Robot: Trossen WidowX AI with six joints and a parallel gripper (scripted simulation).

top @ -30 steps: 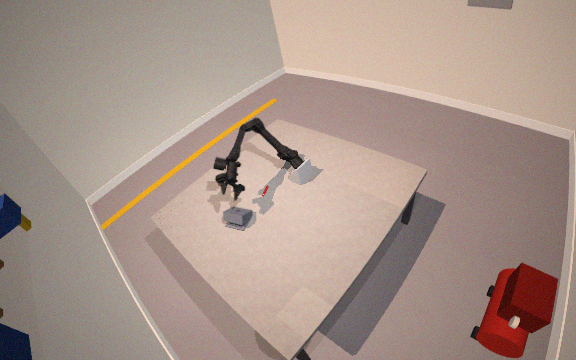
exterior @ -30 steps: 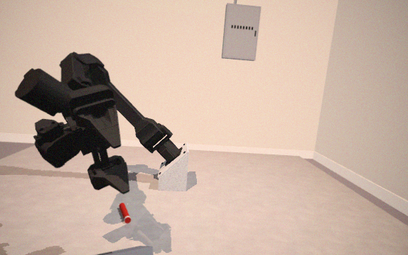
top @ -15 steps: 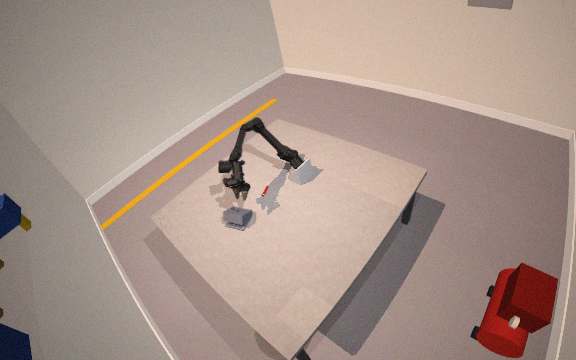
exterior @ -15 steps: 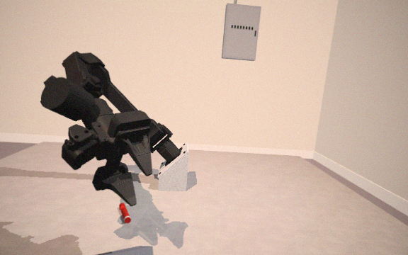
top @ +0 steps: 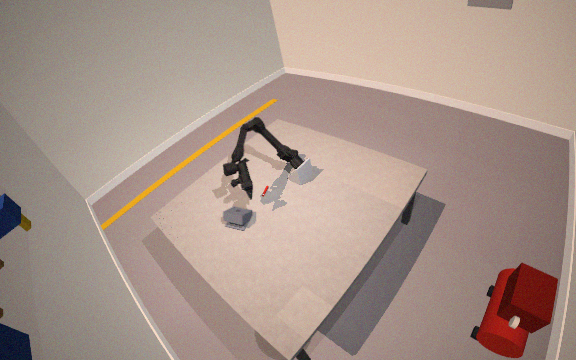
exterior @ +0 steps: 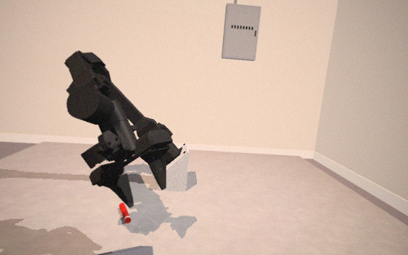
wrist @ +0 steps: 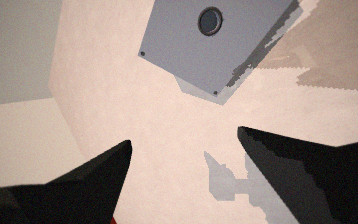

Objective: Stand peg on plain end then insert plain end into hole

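The red peg (top: 265, 191) (exterior: 125, 212) lies on its side on the table; its white band is near the end closest to the exterior camera. In the wrist view only a red sliver (wrist: 114, 221) of it shows, behind the left finger. My gripper (top: 250, 196) (exterior: 146, 197) (wrist: 185, 138) is wide open and empty, its fingers pointing down above the table close to the peg, the peg not between them. The grey sloped panel (top: 238, 216) (exterior: 133, 251) (wrist: 180, 50) stands beyond the fingertips in the wrist view, and its round hole (wrist: 209, 21) is empty.
A pale wedge-shaped block (top: 307, 172) (exterior: 180, 173) stands by the arm's base. The arm arches over the table (top: 318, 225), casting shadows around the peg. A red machine (top: 523, 305) is on the floor away from the table.
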